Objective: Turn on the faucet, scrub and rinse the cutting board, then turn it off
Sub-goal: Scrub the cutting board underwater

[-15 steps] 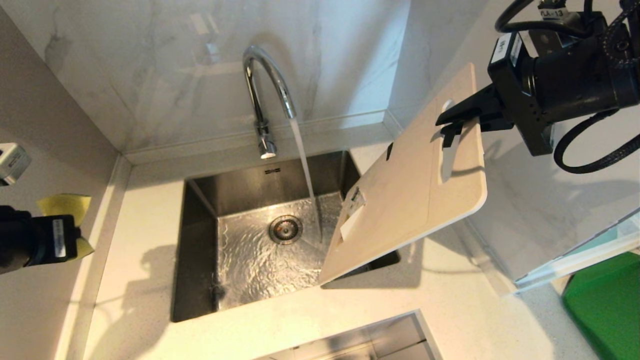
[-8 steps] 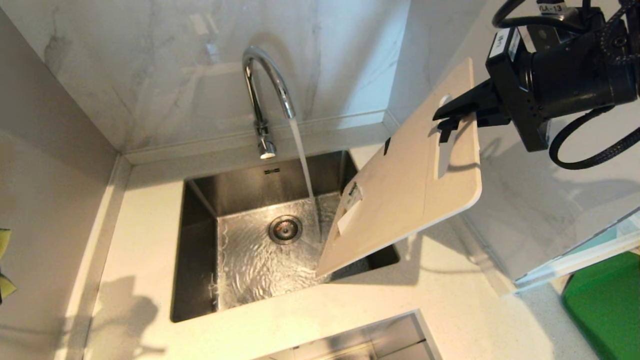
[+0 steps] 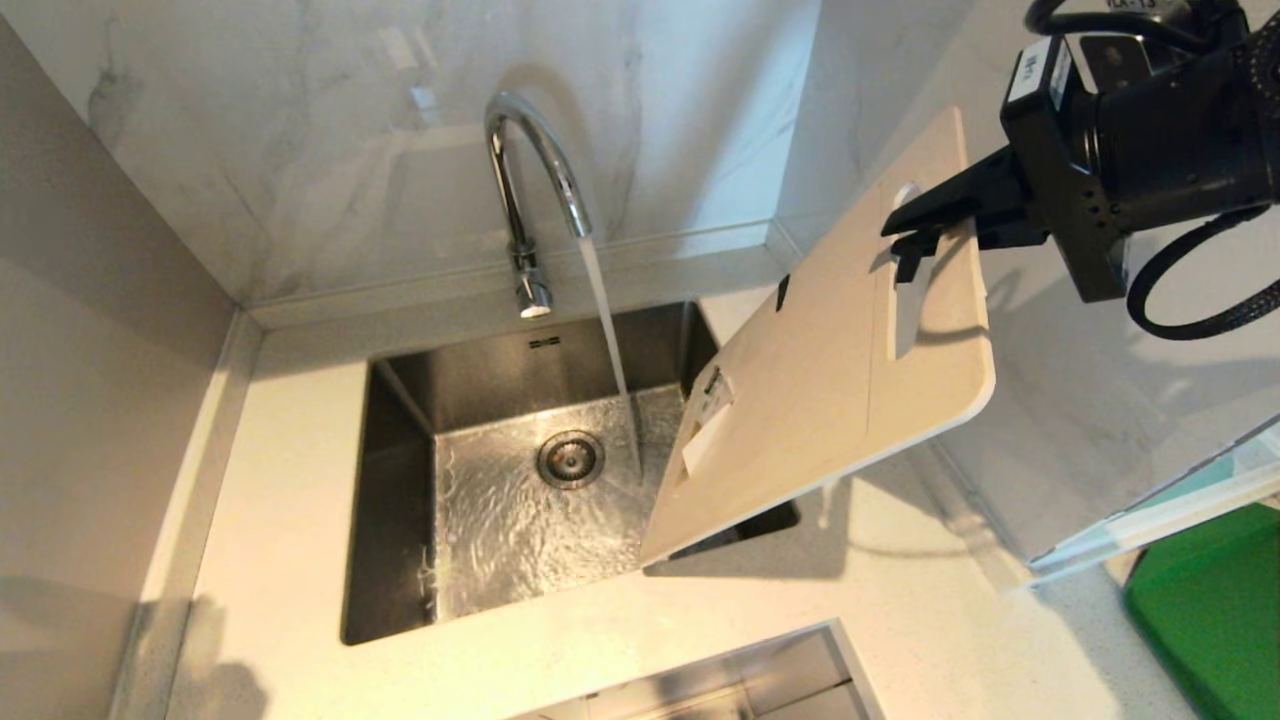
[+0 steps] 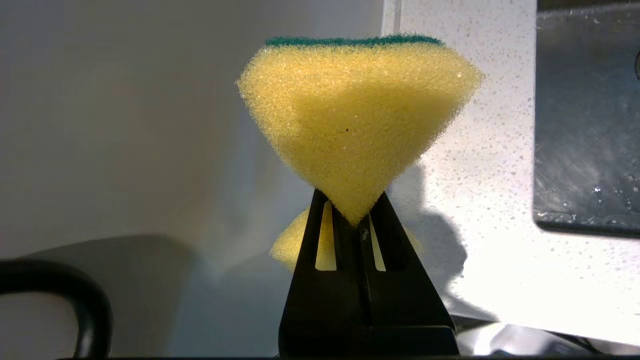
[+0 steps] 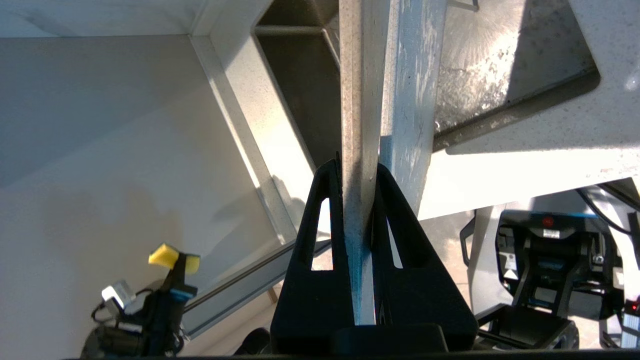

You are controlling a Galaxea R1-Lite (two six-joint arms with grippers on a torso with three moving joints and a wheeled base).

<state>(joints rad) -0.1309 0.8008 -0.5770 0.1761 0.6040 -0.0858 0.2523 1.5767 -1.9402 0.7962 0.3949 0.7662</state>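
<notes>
The chrome faucet is running, and its stream falls into the sink just left of the cutting board. The pale board hangs tilted over the sink's right side, label end low. My right gripper is shut on its raised end beside the handle hole; in the right wrist view my right gripper pinches the edge of the board. My left gripper is out of the head view, off to the left. It is shut on a yellow sponge with a green scouring face.
The steel sink is set in a speckled white counter, with marble walls behind and to the right. A green mat and a clear panel lie at the right. A rectangular opening cuts into the counter's front edge.
My left arm with the sponge has drawn back out of the head view at the lower left. The right gripper and board have shifted only slightly. Water keeps running.
</notes>
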